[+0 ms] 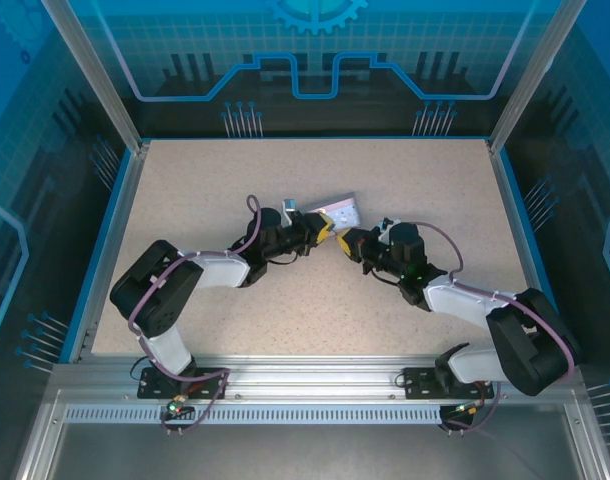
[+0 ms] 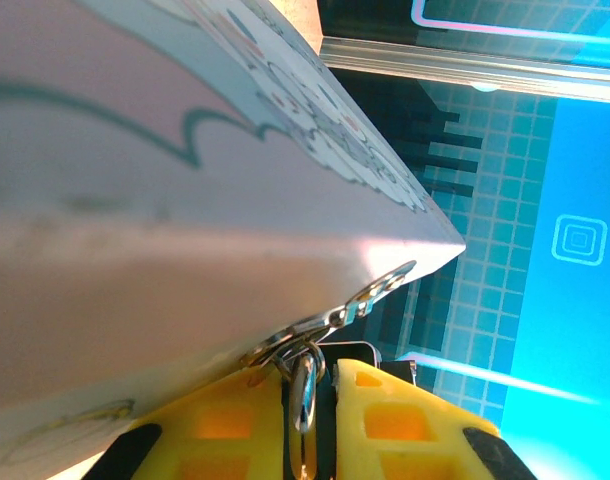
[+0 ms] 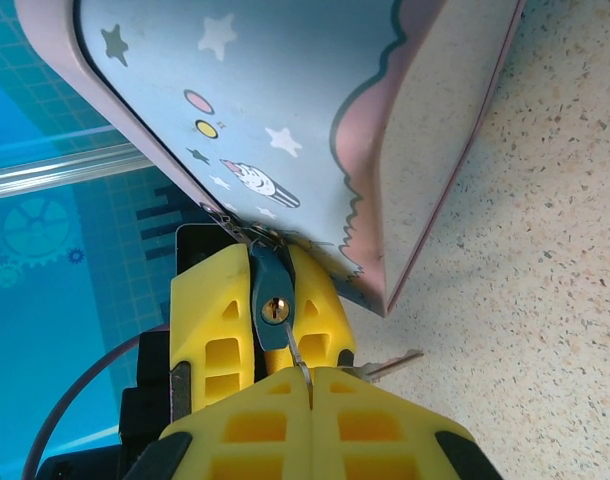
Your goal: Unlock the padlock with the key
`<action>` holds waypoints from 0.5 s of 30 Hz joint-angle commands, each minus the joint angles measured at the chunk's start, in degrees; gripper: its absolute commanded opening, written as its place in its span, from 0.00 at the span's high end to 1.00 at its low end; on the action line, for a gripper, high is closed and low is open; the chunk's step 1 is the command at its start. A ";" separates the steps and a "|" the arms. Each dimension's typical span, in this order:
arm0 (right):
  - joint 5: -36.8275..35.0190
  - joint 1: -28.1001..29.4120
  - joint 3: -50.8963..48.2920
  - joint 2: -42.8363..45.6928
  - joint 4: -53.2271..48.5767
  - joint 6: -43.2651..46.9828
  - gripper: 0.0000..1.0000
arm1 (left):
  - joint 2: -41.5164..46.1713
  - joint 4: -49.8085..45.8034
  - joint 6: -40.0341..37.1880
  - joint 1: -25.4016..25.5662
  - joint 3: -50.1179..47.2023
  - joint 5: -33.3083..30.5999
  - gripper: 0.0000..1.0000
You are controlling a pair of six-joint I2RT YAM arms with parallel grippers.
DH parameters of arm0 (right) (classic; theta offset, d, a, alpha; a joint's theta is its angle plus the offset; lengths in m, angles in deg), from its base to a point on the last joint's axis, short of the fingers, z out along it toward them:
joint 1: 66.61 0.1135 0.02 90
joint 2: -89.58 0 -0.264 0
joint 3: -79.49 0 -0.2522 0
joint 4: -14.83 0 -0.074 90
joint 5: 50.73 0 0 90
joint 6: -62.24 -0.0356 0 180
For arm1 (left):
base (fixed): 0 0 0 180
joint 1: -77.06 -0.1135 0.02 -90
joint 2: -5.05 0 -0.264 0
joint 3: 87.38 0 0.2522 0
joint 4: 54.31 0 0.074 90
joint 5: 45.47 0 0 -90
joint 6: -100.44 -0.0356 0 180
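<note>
Both arms meet at table centre in the top view, wrists angled in toward each other.

My left gripper point(image 2: 311, 385) is clamped on the small blue-grey padlock with a brass keyhole point(image 3: 273, 312). In the right wrist view its yellow fingers point(image 3: 213, 320) sit on either side of the lock body, keyhole face toward that camera. In the left wrist view the thin metal shackle loop point(image 2: 303, 385) runs up between my fingers to the metal clasp rings point(image 2: 370, 292) on the tin's edge.

My right gripper point(image 3: 310, 388) is pressed together on the thin metal key point(image 3: 297, 358), with no gap visible between the pads. The key blade leaves the fingertips toward 11 o'clock and reaches the padlock's lower edge, just under the keyhole. I can't tell whether the tip is in the slot.

A thin metal sliver point(image 3: 390, 365) pokes out toward 3 o'clock beside my right fingertips. I can't tell what it belongs to.

The pale blue and pink rectangular tin box with stars and a cartoon print point(image 3: 285, 110) is tilted, touching the padlock at the clasp. From the top camera it sits just at 12 o'clock of the two grippers. Its lower corner is close to the speckled beige table point(image 3: 545, 250), and contact there is unclear.
</note>
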 commanded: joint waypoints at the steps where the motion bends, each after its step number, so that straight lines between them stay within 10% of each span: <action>1: -1.39 0.62 1.19 -0.44 0.83 0.37 1.00 | 1.33 3.96 -0.25 0.48 0.06 -0.45 1.00; 15: -1.16 0.09 1.86 -0.92 1.14 0.84 1.00 | 1.42 3.83 -0.34 0.58 -0.04 -0.45 1.00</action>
